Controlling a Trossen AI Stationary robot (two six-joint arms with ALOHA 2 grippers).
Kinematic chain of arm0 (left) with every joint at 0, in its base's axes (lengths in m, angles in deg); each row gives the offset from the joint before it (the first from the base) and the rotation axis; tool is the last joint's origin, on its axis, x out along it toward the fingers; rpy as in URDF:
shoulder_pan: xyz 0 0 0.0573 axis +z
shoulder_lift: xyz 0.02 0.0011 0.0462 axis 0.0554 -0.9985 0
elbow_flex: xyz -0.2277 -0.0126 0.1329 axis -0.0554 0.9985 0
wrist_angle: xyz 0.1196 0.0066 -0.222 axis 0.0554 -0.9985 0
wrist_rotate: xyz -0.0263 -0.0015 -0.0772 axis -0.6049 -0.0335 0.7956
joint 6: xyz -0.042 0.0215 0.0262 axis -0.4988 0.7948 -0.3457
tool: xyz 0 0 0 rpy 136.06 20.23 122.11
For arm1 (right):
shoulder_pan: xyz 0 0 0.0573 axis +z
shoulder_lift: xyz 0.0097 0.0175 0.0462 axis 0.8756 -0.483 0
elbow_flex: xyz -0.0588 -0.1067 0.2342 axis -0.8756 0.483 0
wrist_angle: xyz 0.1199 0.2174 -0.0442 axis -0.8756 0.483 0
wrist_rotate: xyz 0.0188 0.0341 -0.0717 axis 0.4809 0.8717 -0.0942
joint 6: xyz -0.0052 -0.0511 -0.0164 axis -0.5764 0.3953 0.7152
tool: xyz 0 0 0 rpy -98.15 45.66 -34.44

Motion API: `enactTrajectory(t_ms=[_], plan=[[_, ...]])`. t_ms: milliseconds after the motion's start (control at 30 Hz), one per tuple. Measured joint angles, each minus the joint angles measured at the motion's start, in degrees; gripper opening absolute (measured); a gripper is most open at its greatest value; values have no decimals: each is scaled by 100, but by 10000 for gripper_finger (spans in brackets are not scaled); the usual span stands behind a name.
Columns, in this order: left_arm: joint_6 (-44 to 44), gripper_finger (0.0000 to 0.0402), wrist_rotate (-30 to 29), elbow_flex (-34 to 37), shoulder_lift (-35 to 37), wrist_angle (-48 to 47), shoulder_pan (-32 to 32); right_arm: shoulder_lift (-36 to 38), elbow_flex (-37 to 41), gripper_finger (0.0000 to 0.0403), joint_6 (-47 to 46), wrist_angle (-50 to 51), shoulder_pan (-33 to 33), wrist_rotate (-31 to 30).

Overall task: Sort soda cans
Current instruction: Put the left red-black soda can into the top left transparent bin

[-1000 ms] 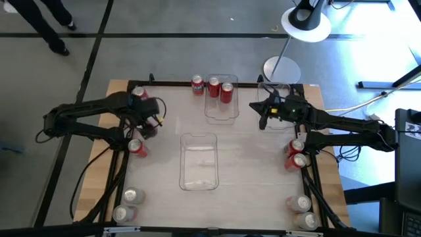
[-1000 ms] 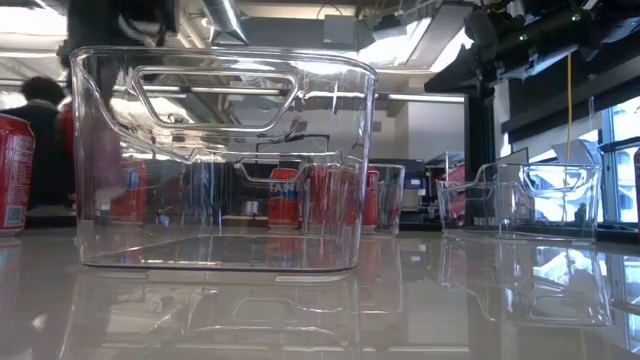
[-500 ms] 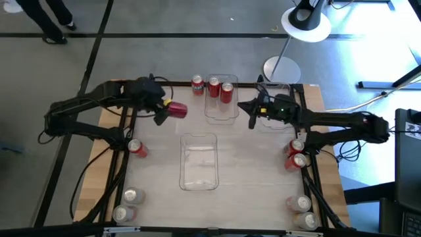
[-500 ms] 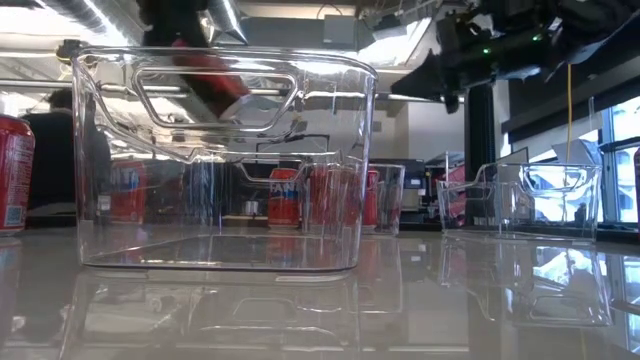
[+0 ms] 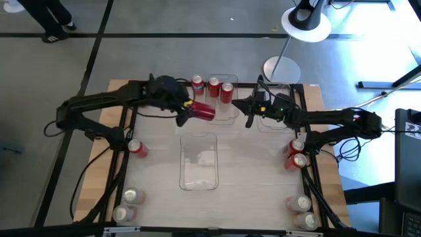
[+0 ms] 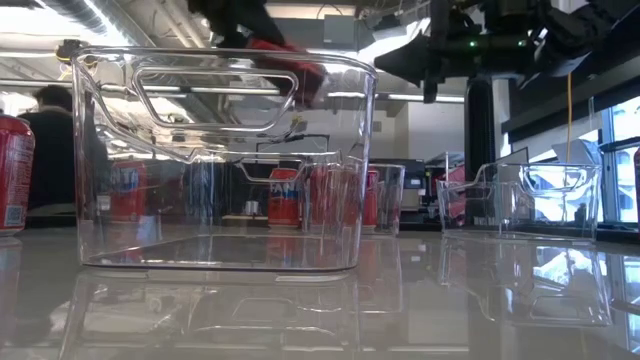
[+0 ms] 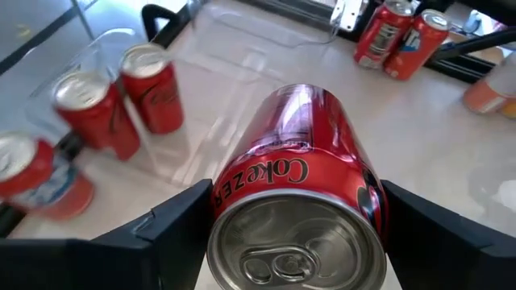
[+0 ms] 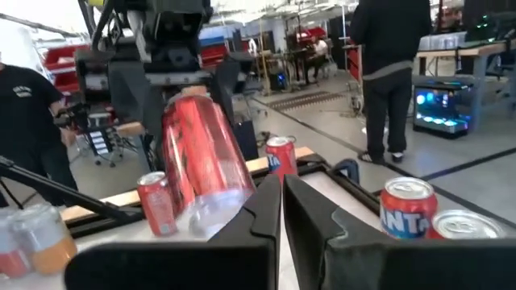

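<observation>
Now left tool (image 5: 186,109) pinching red cylindrical soda can (image 5: 202,110) on its side, airborne beside clear rectangular plastic bin (image 5: 221,116) at tabletop (image 5: 256,178) far edge. Right tool (image 5: 247,109) pressed together, empty, hovering just right of bin.

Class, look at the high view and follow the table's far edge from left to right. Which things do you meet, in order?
Left gripper → held red can → two red cans in a clear bin → right gripper.
</observation>
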Motion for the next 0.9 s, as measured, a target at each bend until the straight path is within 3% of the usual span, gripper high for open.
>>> enactTrajectory(t_ms=[333,567,900], plan=[[239,294,46,2,-380,1242,-104,-163,-2,19,-127,-115,0,65],[260,294,155,4,-730,1324,-94,-212,-10,19,-174,-704,0,215],[378,294,130,15,-812,2073,-88,-647,-11,19,-315,-381,-4,349]])
